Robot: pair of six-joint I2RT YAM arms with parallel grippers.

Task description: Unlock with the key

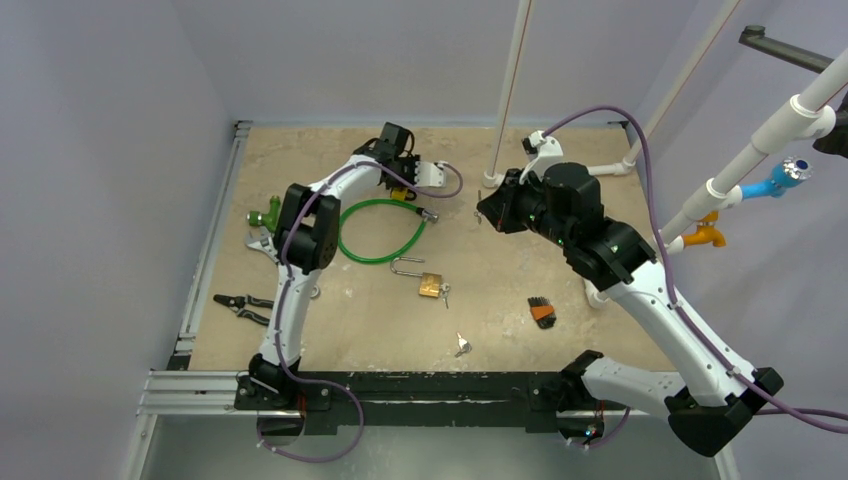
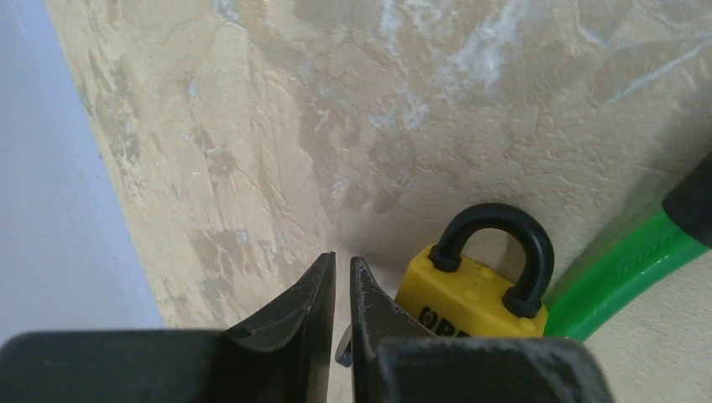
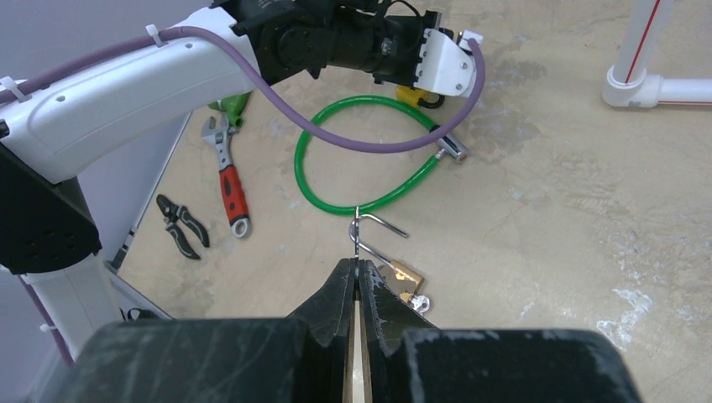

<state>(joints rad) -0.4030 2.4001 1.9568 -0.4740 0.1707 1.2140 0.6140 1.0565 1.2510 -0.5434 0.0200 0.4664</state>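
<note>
A brass padlock [image 1: 431,286] lies mid-table with its steel shackle [image 3: 379,222] swung open and a key [image 3: 417,302] at its base. My right gripper [image 3: 358,262] hovers above it, shut on a thin key [image 3: 357,237] that sticks out edge-on from its tips; in the top view this gripper [image 1: 483,215] is right of the green cable. My left gripper [image 2: 342,259] is at the back of the table, its jaws a narrow slit apart with nothing between the tips. A yellow padlock [image 2: 470,298] with a black shackle stands just in front of it.
A green cable loop [image 1: 350,245] lies between the two padlocks. At the left are a red-handled wrench [image 3: 231,189], pliers [image 1: 240,305] and a green fitting [image 1: 265,215]. A loose key [image 1: 461,345] and an orange hex-key set [image 1: 541,312] lie near the front. White pipes [image 1: 510,90] rise at the back right.
</note>
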